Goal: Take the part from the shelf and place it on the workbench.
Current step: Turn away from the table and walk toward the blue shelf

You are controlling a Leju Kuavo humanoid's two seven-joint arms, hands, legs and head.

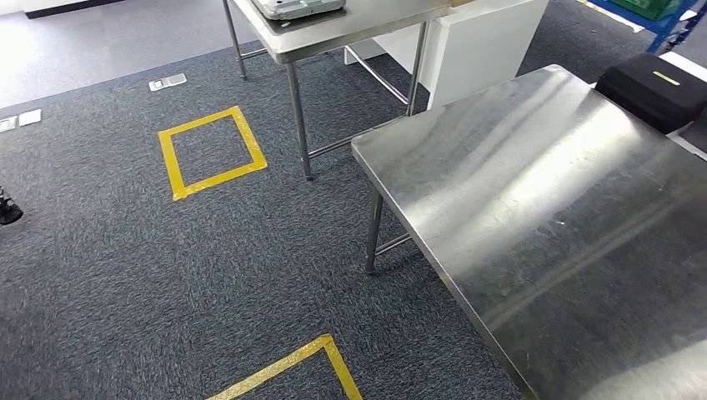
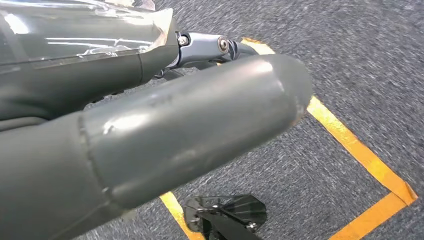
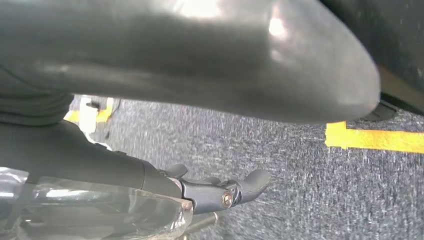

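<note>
Left hand (image 2: pixel 165 130) hangs over carpet, seemingly holding nothing; right hand (image 3: pixel 200 75) likewise, though I can't tell its grasp for sure. Beyond them, the steel workbench (image 1: pixel 550 208) sits bare. Part unseen; turn toward the blue shelf (image 1: pixel 667 21) steadily.

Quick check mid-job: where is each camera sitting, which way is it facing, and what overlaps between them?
Head view: high on the body, looking forward and down at the steel table, carpet and yellow tape square; no body parts.
Left wrist view: behind the left hand, facing the floor.
Right wrist view: behind the right hand, facing the floor.
Shared: grey carpet with yellow tape.
</note>
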